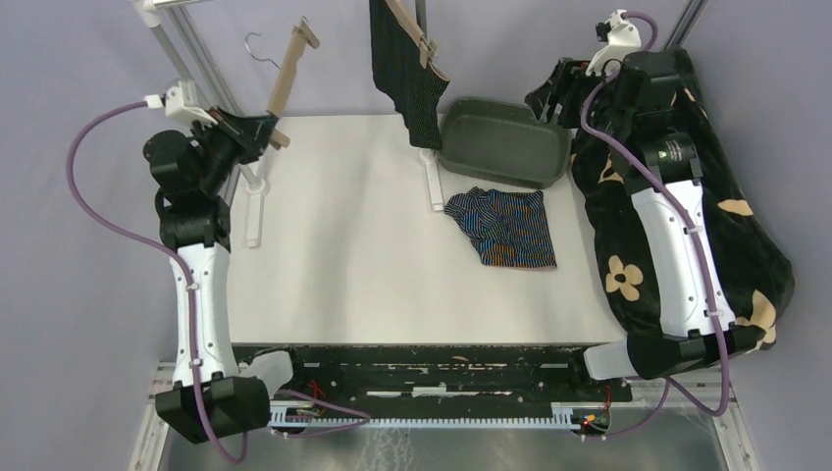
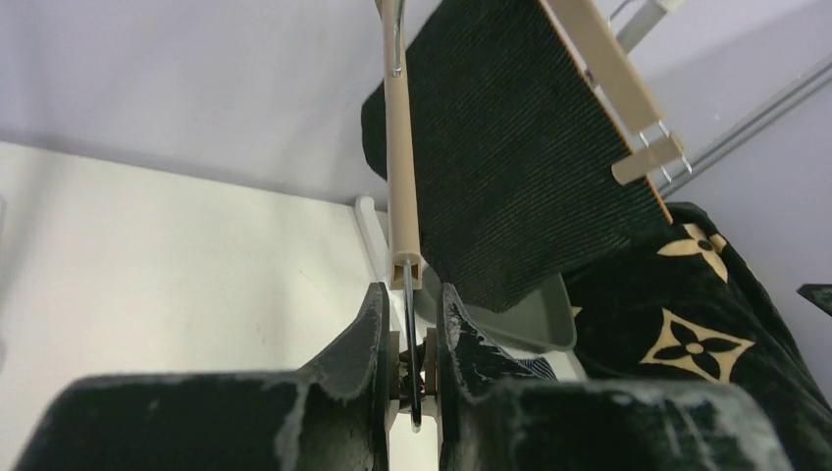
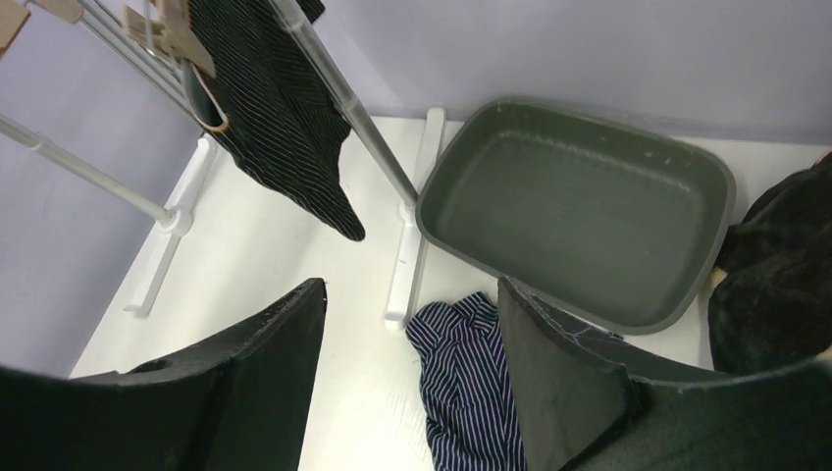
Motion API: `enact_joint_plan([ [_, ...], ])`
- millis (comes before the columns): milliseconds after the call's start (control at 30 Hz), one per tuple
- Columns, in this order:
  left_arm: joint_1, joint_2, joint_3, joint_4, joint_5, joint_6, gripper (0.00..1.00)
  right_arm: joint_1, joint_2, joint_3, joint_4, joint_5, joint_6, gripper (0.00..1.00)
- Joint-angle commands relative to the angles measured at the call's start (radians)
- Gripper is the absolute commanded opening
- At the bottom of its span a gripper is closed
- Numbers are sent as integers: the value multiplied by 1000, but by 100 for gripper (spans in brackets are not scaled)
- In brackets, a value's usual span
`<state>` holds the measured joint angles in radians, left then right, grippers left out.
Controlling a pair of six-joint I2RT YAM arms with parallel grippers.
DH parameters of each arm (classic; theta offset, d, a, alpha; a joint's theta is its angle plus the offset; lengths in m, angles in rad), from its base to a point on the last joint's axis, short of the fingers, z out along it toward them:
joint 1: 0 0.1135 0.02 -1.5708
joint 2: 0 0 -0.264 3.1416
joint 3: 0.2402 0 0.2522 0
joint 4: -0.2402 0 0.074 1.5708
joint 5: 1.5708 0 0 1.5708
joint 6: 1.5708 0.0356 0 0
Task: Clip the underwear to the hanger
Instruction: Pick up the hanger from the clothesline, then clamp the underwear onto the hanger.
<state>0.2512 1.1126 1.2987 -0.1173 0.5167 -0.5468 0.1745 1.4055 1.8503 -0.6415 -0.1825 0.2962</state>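
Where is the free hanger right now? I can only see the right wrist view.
Observer: The left gripper is shut on the tan hanger, above the far left corner of the table.
Operator: Anything clipped to it?
Observer: No, nothing hangs from it in the top view.
Operator: What's under my right arm?
Observer: From above, it stretches over the black flowered blanket beside the table.

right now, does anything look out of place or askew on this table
Two things. The navy striped underwear lies crumpled on the table beside the green tub, not clipped to anything. The tan hanger pinched in the left gripper leans steeply instead of hanging level.
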Motion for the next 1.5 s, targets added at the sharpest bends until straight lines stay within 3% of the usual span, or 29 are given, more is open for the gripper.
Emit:
enact_joint_plan([
  [0,-87,-104,-127,92,-89,16,3,-5,17,-80,52,10,29,73],
  [333,-266,-191,-457,220,-311,-29,3,9,68,-379,111,52,78,70],
  [667,-386,-244,-699,420,-428,-105,3,5,46,-717,161,291,156,74],
  [1033,-422,-204,-773,503,-425,-120,3,-71,96,-922,263,316,254,75],
  [1467,-444,-167,-768,534,-419,-127,3,-100,72,-1045,235,335,258,74],
])
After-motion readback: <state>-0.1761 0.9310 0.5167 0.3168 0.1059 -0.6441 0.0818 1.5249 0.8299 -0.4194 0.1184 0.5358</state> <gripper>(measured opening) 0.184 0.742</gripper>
